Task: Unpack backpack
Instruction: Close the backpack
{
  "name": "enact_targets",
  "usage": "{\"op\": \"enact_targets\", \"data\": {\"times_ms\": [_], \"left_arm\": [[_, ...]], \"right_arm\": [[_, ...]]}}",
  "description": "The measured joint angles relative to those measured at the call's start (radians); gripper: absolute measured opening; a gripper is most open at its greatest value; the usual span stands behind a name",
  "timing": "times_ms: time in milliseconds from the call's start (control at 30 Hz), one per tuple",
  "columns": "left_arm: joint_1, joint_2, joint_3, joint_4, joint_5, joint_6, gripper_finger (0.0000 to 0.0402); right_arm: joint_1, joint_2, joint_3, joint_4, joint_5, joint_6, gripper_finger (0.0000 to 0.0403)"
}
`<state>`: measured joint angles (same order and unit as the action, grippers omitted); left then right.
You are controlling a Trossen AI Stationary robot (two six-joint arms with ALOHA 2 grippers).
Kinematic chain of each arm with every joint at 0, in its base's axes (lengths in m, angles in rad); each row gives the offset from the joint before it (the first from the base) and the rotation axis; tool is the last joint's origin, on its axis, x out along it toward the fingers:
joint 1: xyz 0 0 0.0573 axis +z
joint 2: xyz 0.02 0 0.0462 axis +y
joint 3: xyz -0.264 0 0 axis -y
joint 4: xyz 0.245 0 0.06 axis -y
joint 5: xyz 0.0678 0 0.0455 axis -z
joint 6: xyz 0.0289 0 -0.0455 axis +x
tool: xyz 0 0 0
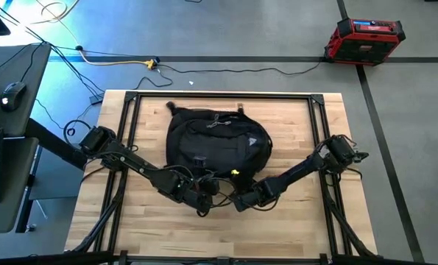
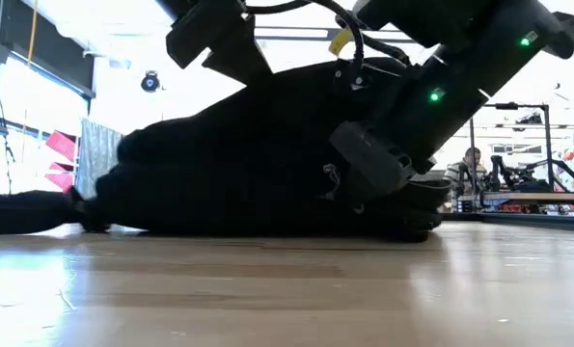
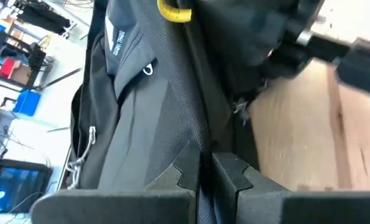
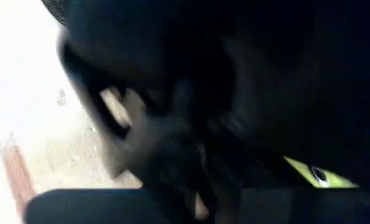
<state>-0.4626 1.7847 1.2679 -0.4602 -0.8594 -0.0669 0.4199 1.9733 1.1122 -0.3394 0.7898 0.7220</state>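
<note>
Backpack [image 1: 217,140]: flat on table [image 1: 292,228], middle, still zipped.
Left gripper [image 3: 204,177]: fingers pinched on near-edge fabric, likely anchoring.
Right gripper [image 1: 239,202]: fingers closed at same edge; held thing unclear, perhaps a zipper pull.

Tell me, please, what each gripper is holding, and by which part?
The left gripper is shut on a fold of the backpack at its near edge. The right gripper is shut beside it; what it pinches cannot be told.

The right gripper [image 1: 238,200] tips are buried against the backpack [image 1: 217,140]; what its closed jaws pinch is indiscernible.
</note>
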Motion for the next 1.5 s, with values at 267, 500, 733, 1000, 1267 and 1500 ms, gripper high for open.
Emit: {"op": "enact_targets", "data": {"times_ms": [267, 500, 733, 1000, 1267, 1500], "left_arm": [[-0.004, -0.002, 0.002, -0.213, -0.047, -0.112, 0.0000], [-0.012, -0.002, -0.062, -0.275, -0.045, -0.115, 0.0000], [-0.021, -0.002, -0.141, -0.322, -0.039, -0.114, 0.0000], [0.018, -0.002, -0.239, -0.398, -0.157, -0.109, 0.0000], [-0.015, -0.097, -0.233, -0.384, -0.092, -0.136, 0.0057], [-0.118, -0.192, -0.204, -0.370, -0.054, -0.168, 0.0116]], "right_arm": [[0.069, -0.078, 0.001, -0.199, 0.004, 0.069, 0.0001], [0.125, -0.143, 0.002, -0.423, 0.047, 0.205, 0.0000], [0.170, -0.148, 0.002, -0.656, 0.023, 0.378, 0.0000], [0.246, -0.150, -0.007, -0.637, -0.054, 0.345, 0.0001], [0.237, -0.150, -0.003, -0.363, -0.011, 0.136, 0.0001], [0.196, -0.141, -0.002, -0.191, 0.019, -0.010, 0.0001]]}}
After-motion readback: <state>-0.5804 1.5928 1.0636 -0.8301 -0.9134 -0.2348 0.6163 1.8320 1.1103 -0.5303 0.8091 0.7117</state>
